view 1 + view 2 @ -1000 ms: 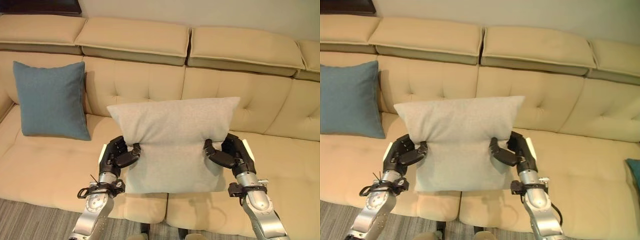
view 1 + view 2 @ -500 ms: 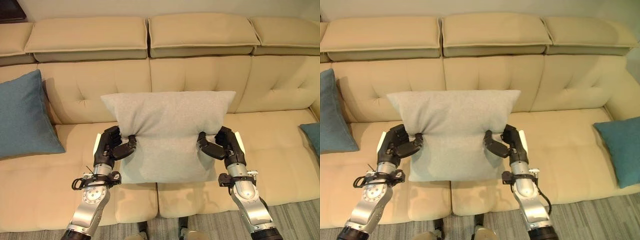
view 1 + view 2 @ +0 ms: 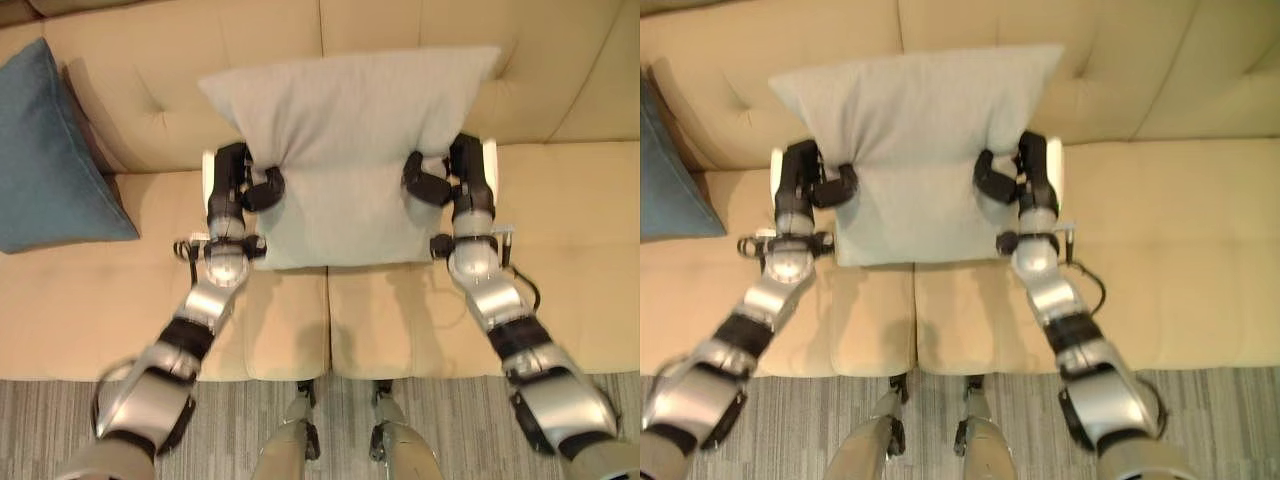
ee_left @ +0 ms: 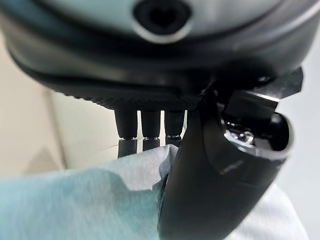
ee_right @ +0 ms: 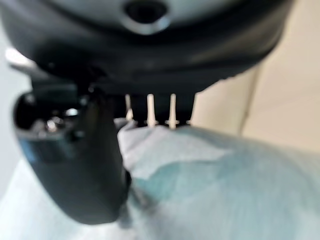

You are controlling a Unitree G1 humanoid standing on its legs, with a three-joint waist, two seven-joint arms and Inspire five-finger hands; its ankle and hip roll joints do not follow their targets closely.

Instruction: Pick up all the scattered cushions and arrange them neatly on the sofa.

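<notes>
The beige sofa spans the scene, its tufted back at the far side and its seat cushions running toward the near edge above the grey floor. Compared with half a second ago the whole picture has dropped and moved in close, so the camera has shifted; the arms now reach out long over the seat. The grey cushion is held in front of the sofa back near the middle, its lower edge still above the seat, where a moment earlier it hung farther from the backrest. That suggests the placing step is almost done and release is next. A blue cushion leans on the back at the far left, well apart from the grey one. The left hand pinches the grey cushion's left side, thumb curled into the cloth. The right hand pinches its right side likewise.
</notes>
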